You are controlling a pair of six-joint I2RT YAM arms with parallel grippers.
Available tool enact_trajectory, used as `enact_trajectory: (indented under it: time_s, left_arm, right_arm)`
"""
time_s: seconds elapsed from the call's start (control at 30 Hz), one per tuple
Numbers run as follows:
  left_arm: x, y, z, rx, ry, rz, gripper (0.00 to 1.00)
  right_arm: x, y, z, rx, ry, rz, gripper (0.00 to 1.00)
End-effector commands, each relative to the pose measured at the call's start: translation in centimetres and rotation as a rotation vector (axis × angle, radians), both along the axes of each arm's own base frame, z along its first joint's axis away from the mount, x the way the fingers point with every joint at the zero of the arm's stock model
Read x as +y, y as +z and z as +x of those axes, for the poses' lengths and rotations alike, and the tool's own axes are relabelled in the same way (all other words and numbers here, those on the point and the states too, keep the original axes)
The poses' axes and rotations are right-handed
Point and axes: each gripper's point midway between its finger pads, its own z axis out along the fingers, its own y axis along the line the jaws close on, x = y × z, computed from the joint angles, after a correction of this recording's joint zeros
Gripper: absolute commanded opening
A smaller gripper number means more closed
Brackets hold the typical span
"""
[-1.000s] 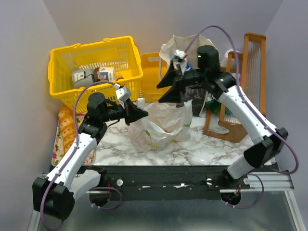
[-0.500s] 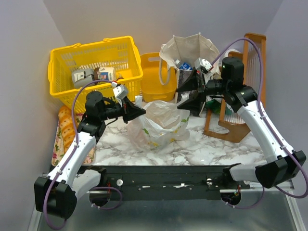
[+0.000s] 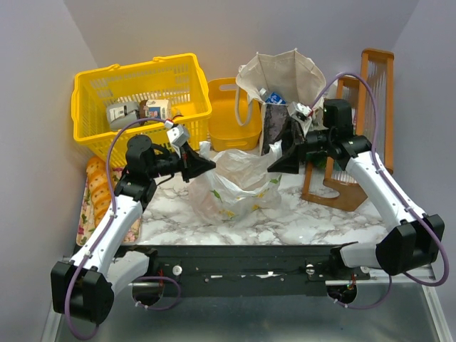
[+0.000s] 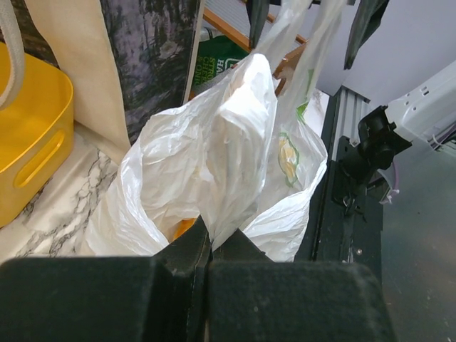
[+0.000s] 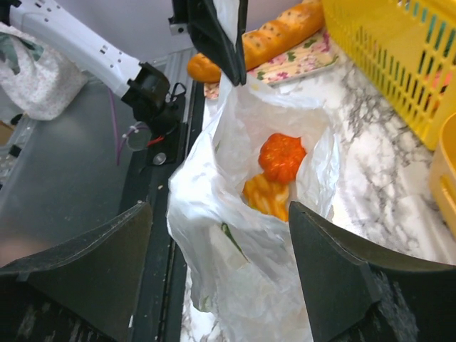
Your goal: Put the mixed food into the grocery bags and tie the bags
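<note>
While left pincer (image 3: 211,165) clamps plastic bag (image 3: 239,185) rim, right pincer (image 5: 219,214) gapes wide, empty, above opposite edge.

Yellow basket (image 3: 128,68) w/ cartons (image 3: 125,112), yellow tub (image 3: 229,122) beside it, bread loaves (image 3: 98,187) far L, wooden rack (image 3: 375,107) R

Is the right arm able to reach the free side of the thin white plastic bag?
Probably yes. The right end effector hovers open beside the thin translucent white plastic bag, with nothing between them. The left end effector is shut on the bag's opposite edge, holding it up.
</note>
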Motion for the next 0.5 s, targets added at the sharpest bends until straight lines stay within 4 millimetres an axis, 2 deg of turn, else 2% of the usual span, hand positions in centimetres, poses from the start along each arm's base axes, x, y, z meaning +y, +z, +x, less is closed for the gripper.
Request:
enact_trajectory:
  time_s: [0.0,0.07,0.1,0.13,0.2,0.23,0.27,0.3,0.43,0.47]
  left_arm:
    - [0.1,0.5,0.1,-0.010,0.002,-0.015,0.00]
    - [0.4,0.4,0.3,-0.006,0.032,-0.015,0.00]
    - [0.6,0.2,0.4,-0.001,0.048,-0.014,0.00]
    - [1.0,-0.2,0.6,0.011,0.071,-0.012,0.00]
    - [2.0,-0.1,1.3,0.014,0.159,-0.018,0.00]
    - [2.9,-0.8,1.8,0.036,0.210,-0.013,0.00]
    - [3.5,-0.6,1.8,0.028,0.247,-0.014,0.00]
    - [4.2,-0.8,2.3,0.038,0.301,-0.014,0.00]
    - [6.4,-2.7,3.0,0.124,0.456,-0.010,0.00]
    - [6.8,-3.0,3.1,0.144,0.485,-0.016,0.00]
  right_arm:
    - [0.0,-0.9,-0.5,0.004,0.041,0.018,0.65]
    - [0.0,-1.5,-0.1,0.036,0.020,0.002,0.44]
    - [0.0,-1.6,0.1,0.045,0.009,-0.004,0.08]
    - [-0.1,-2.0,0.2,0.056,-0.007,-0.013,0.01]
    - [-0.4,-2.3,1.0,0.057,-0.081,-0.044,0.01]
    - [-0.6,-2.9,1.2,0.071,-0.118,-0.057,0.01]
    - [-0.9,-3.1,2.7,0.069,-0.215,-0.078,0.01]
    - [-1.2,-3.0,3.1,0.060,-0.268,-0.086,0.01]
    - [-3.4,-3.0,5.2,0.049,-0.534,-0.126,0.01]
    - [-4.5,-3.9,6.4,0.124,-0.665,-0.145,0.01]
